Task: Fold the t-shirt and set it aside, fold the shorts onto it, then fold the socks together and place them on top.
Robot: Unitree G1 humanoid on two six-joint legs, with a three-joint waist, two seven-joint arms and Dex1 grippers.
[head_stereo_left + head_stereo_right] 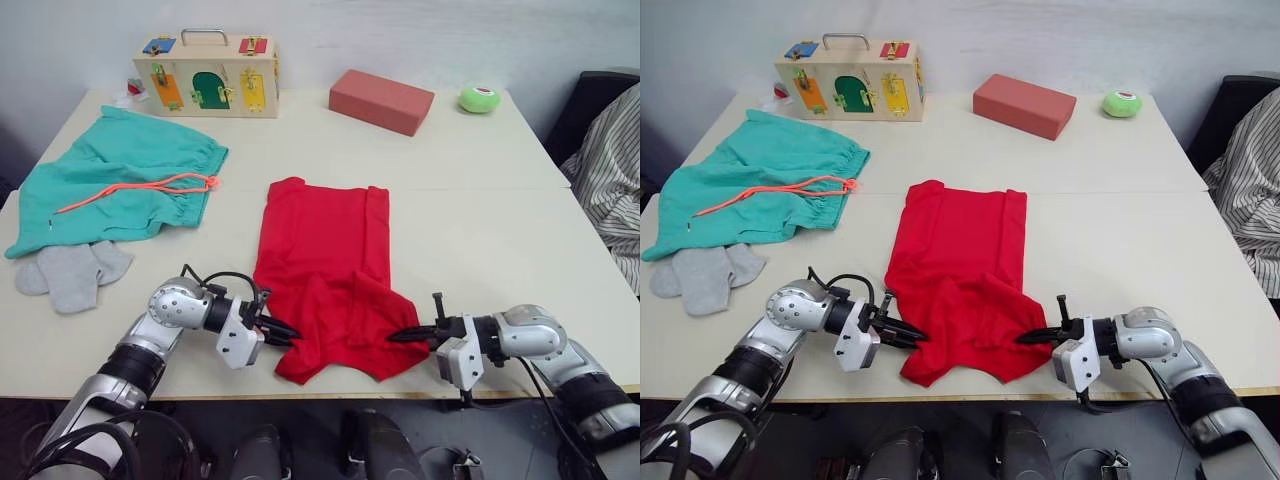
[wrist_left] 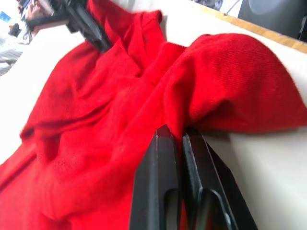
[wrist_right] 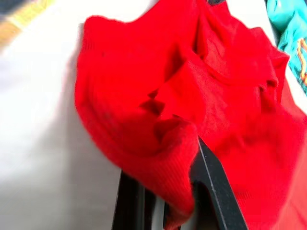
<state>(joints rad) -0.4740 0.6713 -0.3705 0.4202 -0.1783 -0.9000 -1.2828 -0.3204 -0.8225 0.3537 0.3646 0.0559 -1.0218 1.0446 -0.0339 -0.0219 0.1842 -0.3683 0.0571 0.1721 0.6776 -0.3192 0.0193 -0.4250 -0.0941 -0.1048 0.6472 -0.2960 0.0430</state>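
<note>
The red t-shirt (image 1: pixel 322 262) lies in the middle of the table, folded into a long strip with its near end rumpled. My left gripper (image 1: pixel 284 331) is shut on the shirt's near left corner, seen up close as red cloth (image 2: pixel 144 120) pinched between the fingers (image 2: pixel 158 191). My right gripper (image 1: pixel 402 336) is shut on the near right corner, where cloth (image 3: pixel 192 110) drapes over its fingers (image 3: pixel 211 182). The teal shorts (image 1: pixel 125 180) with an orange drawstring lie spread at the far left. The grey socks (image 1: pixel 72 272) lie side by side just in front of them.
A wooden latch box (image 1: pixel 207 75) stands at the back left, a red-brown brick block (image 1: pixel 381 100) at the back middle and a small green round object (image 1: pixel 479 99) at the back right. A striped cloth (image 1: pixel 610 180) hangs beyond the table's right edge.
</note>
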